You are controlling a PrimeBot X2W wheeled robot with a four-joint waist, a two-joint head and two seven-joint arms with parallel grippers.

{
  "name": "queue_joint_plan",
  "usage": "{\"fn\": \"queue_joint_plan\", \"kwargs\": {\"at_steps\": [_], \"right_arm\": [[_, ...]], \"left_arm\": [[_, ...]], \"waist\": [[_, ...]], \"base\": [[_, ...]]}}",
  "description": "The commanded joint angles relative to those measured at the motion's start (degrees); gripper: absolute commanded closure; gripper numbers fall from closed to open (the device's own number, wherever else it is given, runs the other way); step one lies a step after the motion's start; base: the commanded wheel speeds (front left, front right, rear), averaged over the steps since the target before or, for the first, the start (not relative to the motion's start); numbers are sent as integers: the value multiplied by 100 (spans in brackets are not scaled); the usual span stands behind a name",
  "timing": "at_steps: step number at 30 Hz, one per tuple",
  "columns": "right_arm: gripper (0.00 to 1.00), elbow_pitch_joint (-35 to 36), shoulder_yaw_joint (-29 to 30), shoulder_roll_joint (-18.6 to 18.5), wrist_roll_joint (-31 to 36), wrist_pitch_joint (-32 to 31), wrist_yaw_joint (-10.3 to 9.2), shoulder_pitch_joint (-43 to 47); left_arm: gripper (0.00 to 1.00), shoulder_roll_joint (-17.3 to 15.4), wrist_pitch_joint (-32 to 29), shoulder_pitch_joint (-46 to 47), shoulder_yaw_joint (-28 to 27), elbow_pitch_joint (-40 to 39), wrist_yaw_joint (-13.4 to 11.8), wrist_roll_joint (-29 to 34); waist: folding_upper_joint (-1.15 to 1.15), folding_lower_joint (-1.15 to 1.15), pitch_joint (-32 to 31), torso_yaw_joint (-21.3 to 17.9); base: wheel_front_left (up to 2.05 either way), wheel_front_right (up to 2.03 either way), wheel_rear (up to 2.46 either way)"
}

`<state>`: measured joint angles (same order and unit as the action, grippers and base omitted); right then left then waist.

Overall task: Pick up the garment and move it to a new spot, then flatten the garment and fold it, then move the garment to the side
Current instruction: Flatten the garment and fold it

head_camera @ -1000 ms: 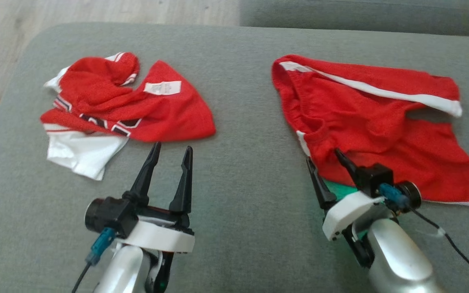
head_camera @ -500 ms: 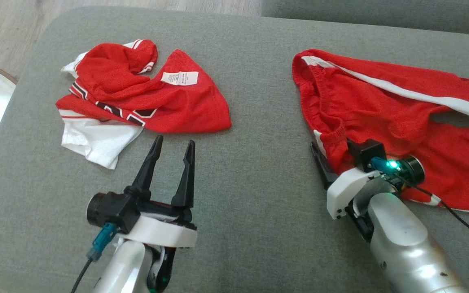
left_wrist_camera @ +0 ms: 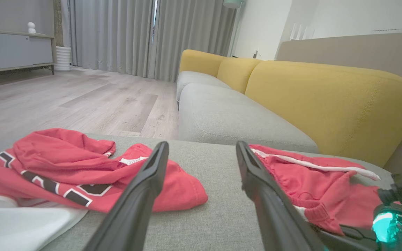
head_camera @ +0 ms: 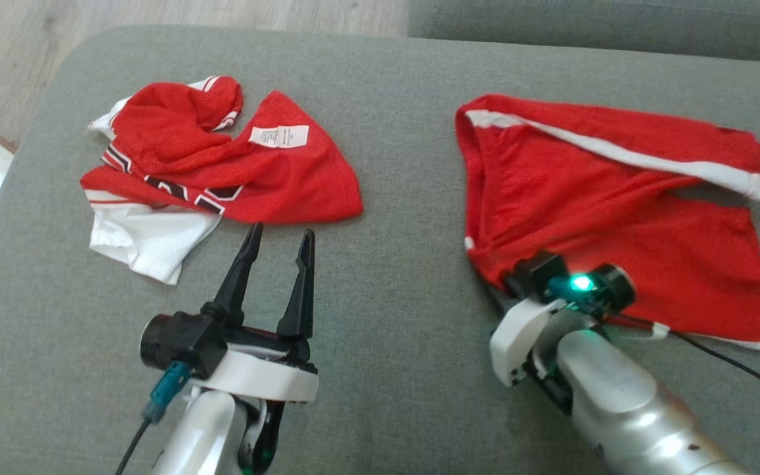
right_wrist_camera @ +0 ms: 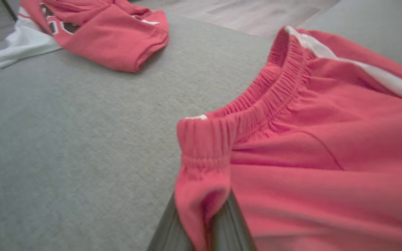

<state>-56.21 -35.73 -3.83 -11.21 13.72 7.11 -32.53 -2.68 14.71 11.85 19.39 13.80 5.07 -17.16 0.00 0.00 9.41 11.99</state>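
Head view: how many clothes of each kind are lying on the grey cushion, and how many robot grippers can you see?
red shorts: 1
red and white jersey: 1
grippers: 2 (left gripper, open; right gripper, shut on the waistband of the shorts)
Total: 4
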Motion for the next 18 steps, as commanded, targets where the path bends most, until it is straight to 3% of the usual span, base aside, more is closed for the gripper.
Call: {"fn": "queue_joint_plan", "kwargs": {"at_steps": [1, 8, 9, 10, 18], "right_arm": [[100, 219, -339, 95, -188, 83, 37, -38], [100, 662, -1707, -10, -1167, -97, 37, 98], [65, 710, -1827, -62, -1279, -109, 37, 81], [0, 737, -1916, -110, -1374, -117, 37, 60], [0, 847, -1795, -357, -1712, 33, 37, -115]], "left_arm": [[0, -20, 29, 177, -167, -150, -1, -14], [0, -20, 29, 51, -210, -124, 7, 15], [0, -20, 29, 29, -224, -127, 6, 21], [0, -20, 29, 8, -236, -132, 5, 27], [0, -20, 29, -81, -324, -167, 18, 86]], "waist": [[0, 0, -68, -41], [0, 0, -277, -140], [0, 0, -299, -160], [0, 0, -317, -183], [0, 0, -427, -400]], "base": [[0, 0, 0], [0, 0, 0], [0, 0, 0], [0, 0, 0], [0, 0, 0]]}}
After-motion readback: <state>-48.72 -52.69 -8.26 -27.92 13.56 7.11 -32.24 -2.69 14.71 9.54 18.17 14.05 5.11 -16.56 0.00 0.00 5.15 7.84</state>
